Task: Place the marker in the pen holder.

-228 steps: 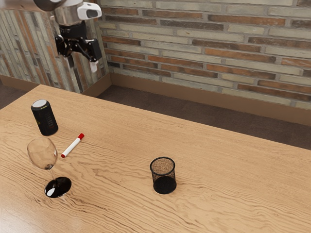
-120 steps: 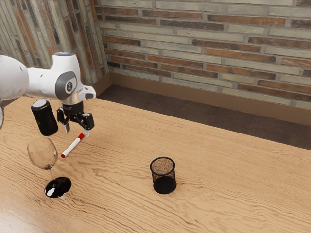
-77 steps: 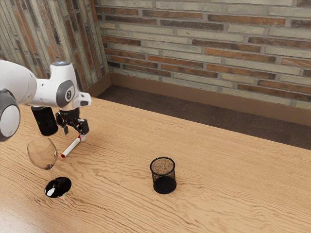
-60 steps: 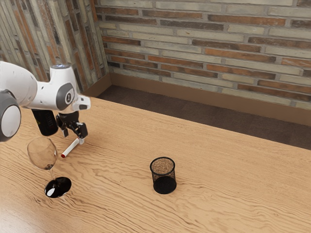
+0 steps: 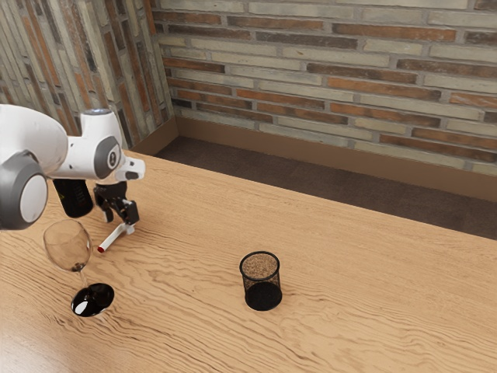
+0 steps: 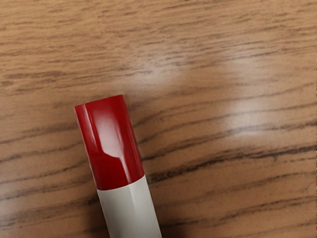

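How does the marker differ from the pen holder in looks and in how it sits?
The marker is white with red ends, while the pen holder is black mesh. The marker is slim and lies on its side; the pen holder is wider and stands upright, open at the top. Both rest on the wooden table.

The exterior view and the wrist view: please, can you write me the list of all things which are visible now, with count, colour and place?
marker: one, white with red ends, lying on the table below the gripper
pen holder: one, black mesh, upright on the table
wine glass: one, clear with black base, standing at the exterior view's left
can: one, black, beyond the glass, partly hidden by the arm
table: one, light brown wood, under these things
walls: two, grey, brown and orange strips, behind the table
skirting: brown, along the walls
floor: dark brown, beyond the table
arm: one, white and grey, exterior view's left
gripper: one, black, fingers apart at the marker
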